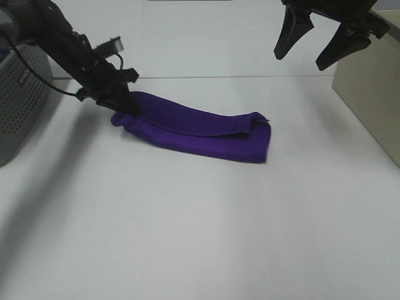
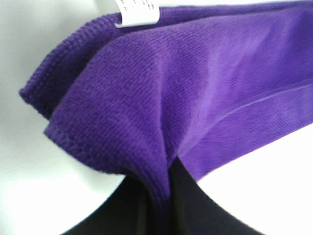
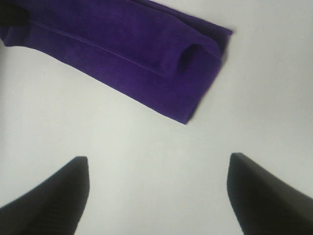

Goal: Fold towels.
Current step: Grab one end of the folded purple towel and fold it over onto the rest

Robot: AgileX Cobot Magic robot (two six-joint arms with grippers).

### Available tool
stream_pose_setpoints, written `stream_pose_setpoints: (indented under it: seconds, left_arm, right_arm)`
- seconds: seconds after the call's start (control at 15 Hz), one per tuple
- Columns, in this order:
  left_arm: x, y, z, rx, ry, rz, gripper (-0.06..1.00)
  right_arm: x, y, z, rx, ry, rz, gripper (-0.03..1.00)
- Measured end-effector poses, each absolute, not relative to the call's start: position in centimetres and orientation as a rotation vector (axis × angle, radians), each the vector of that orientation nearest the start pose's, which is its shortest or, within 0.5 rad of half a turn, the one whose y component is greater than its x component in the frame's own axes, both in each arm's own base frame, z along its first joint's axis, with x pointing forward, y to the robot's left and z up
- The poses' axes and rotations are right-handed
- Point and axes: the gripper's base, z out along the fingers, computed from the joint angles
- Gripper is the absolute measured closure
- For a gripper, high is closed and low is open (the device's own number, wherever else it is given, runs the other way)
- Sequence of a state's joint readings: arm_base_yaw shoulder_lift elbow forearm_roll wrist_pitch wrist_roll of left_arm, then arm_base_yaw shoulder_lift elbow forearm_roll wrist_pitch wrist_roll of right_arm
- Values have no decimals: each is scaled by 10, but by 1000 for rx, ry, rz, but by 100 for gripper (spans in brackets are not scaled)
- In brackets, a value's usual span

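Note:
The deep purple towel lies folded into a long strip on the white table, running from back left to front right. My left gripper is shut on the towel's left end and pinches its layers; the left wrist view shows the pinched cloth with its small white tag. My right gripper is open and empty, raised above the table behind the towel's right end. The right wrist view shows the towel's right end beyond the two spread fingertips.
A grey perforated box stands at the left edge. A beige box stands at the right edge. The white table extends bare in front of the towel.

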State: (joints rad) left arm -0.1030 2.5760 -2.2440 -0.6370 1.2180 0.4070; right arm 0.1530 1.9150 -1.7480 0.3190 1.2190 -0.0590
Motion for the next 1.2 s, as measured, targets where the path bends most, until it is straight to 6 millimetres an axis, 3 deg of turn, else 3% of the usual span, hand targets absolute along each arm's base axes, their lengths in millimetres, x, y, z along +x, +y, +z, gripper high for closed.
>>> stream_pose_setpoints:
  seconds: [0.13,0.33,0.6,0.67,0.73,1.2]
  left_arm:
    - [516,-84,158,408,2733,-823,90]
    - [512,-91,186,444,2683,-801,90]
    - [496,-157,185,654,2662,-840,90]
    - [484,-193,180,754,2660,-862,90]
    - [480,-204,179,779,2652,-864,90]
    - [475,-234,178,750,2600,-924,90]
  right_arm:
    - [395,88,304,-205,2820,468,20]
    - [392,87,312,-198,2801,469,20]
    - [391,87,313,-199,2798,469,20]
    - [389,87,316,-198,2790,471,20]
    - [389,88,317,-197,2788,479,20]
    - [386,90,323,-188,2772,523,20]
